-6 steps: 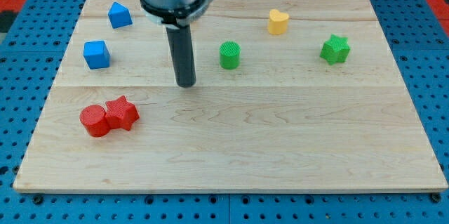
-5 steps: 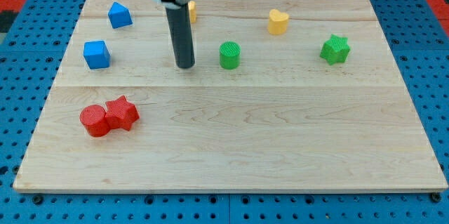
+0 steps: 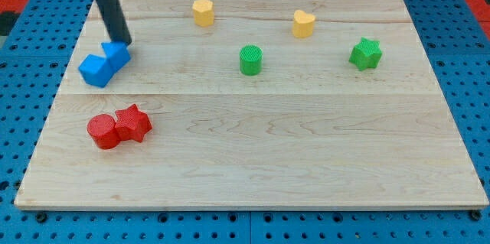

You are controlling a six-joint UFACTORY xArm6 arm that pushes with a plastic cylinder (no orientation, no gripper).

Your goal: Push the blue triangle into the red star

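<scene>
Moved: blue triangle (image 3: 117, 53) shoved down vs. earlier frame, touching blue cube (image 3: 96, 69); my tip (image 3: 122, 42) at its top edge. No pincer fitted. Light, stiff, slides easy; push top face toward red star (image 3: 133, 123).

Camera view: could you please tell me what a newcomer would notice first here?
Probably my tip at the view's upper left, touching the top of the blue triangle, which is jammed against the blue cube. Below them, the red star sits tight against the red cylinder.

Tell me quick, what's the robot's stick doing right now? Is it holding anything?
My tip: no gripper, holds nothing; it touches the blue triangle on its top side, which is against the blue cube.
</scene>
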